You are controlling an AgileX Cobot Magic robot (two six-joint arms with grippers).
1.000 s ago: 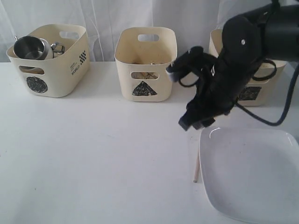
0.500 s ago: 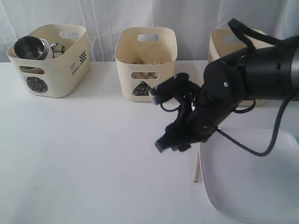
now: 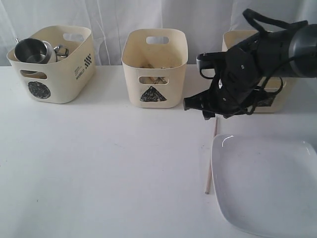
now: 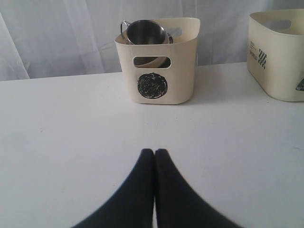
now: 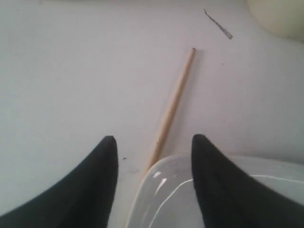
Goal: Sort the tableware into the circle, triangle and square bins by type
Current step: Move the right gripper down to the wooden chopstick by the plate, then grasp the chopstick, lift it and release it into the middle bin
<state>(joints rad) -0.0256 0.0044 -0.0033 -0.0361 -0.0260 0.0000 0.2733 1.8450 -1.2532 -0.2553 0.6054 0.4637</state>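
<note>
One wooden chopstick (image 3: pixel 210 158) (image 5: pixel 171 107) lies on the table along the left edge of the large white square plate (image 3: pixel 265 183) (image 5: pixel 213 190). My right gripper (image 3: pixel 203 110) (image 5: pixel 154 137) hangs open above the plate's far left corner and the chopstick, holding nothing. The circle bin (image 3: pixel 49 64) (image 4: pixel 159 71) holds a steel mug (image 3: pixel 30 51) (image 4: pixel 145 31). The triangle bin (image 3: pixel 154 69) stands in the middle with items inside. My right arm hides most of the square bin (image 3: pixel 280 99). My left gripper (image 4: pixel 154 152) is shut and empty, high over bare table facing the circle bin.
All three bins stand in a row along the back of the white table, in front of a white curtain. A small thin dark sliver (image 5: pixel 218 24) lies on the table near a cream bin corner (image 5: pixel 280 14). The triangle bin's side (image 4: pixel 280 52) shows beside the circle bin.
The right arm swung forward and left over the table, then drew back up toward the square bin. Chopstick and plate have not moved.
</note>
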